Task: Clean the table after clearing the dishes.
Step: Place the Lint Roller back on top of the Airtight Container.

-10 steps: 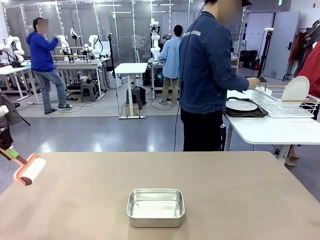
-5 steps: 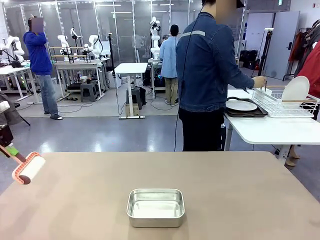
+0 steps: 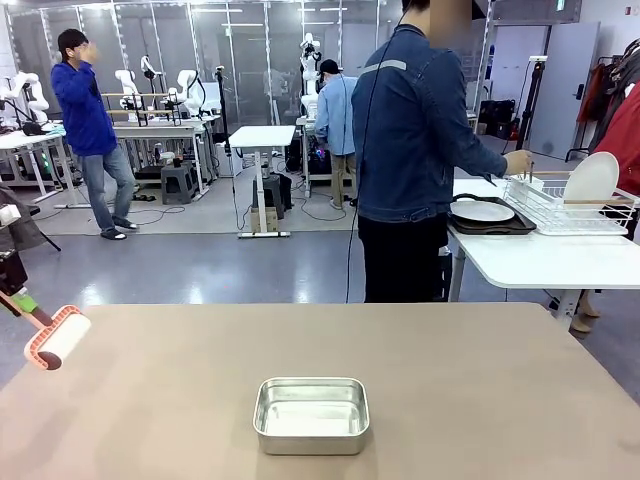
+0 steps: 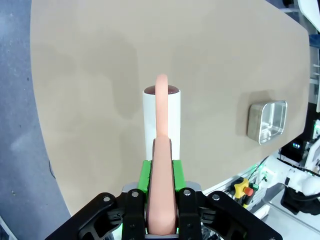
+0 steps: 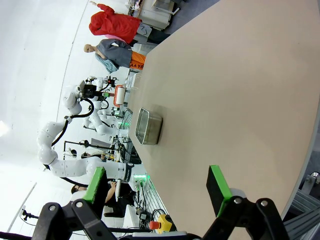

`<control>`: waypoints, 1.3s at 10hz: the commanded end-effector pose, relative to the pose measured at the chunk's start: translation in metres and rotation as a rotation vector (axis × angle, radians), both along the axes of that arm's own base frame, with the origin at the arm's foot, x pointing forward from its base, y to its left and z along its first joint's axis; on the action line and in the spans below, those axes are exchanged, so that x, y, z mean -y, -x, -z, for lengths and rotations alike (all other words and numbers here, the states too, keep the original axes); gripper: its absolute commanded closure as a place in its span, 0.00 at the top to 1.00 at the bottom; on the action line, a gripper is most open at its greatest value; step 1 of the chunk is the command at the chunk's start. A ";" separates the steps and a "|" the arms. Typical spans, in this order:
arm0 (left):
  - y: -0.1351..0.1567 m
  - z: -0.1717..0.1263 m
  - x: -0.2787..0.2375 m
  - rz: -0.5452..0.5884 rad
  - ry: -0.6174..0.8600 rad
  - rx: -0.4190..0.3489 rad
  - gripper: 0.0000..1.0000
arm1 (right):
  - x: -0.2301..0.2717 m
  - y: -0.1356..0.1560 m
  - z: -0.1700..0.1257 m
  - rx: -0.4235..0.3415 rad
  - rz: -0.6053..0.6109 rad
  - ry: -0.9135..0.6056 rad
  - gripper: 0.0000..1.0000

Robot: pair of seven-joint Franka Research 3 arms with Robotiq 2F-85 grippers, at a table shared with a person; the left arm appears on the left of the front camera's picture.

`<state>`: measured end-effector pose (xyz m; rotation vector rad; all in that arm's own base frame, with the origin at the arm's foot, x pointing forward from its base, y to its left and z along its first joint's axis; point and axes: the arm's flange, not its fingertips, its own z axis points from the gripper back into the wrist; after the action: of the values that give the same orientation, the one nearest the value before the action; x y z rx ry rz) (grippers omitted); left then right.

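The tan table (image 3: 470, 380) lies in front of me. My left gripper (image 3: 22, 302) hangs at its left edge, shut on the pink handle of a white roller (image 3: 58, 338) held above the tabletop. In the left wrist view, the green pads of the left gripper (image 4: 162, 172) clamp the roller (image 4: 162, 112) handle. My right gripper (image 5: 157, 187) is open above the table (image 5: 240, 100), holding nothing. The dishes are off the table. One white plate (image 3: 482, 211) lies on a dark tray, another plate (image 3: 591, 178) stands in the wire rack.
A small steel pan (image 3: 311, 415) sits near the table's front middle, also visible as the pan (image 4: 267, 121) and the pan (image 5: 149, 126). A person in a denim jacket (image 3: 415, 150) stands at the far side, hand at the rack on the white side table (image 3: 540, 262).
The person's hand is still at the wire rack. The roller and my left gripper have barely shifted.
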<state>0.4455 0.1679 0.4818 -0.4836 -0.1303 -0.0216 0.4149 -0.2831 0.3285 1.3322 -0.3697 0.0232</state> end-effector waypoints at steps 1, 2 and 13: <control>0.001 -0.004 0.000 0.001 0.017 0.027 0.20 | -0.002 0.001 -0.003 0.001 -0.003 0.001 1.00; 0.001 -0.004 0.000 0.001 0.017 0.027 0.20 | -0.002 0.001 -0.003 0.001 -0.003 0.001 1.00; 0.115 -0.095 0.374 1.499 -0.325 0.328 0.20 | -0.002 0.001 -0.003 0.001 -0.003 0.001 1.00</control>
<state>0.3226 -0.2067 0.5799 -0.2032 -0.0126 -1.4883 0.4151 -0.2830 0.3283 1.3325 -0.3691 0.0233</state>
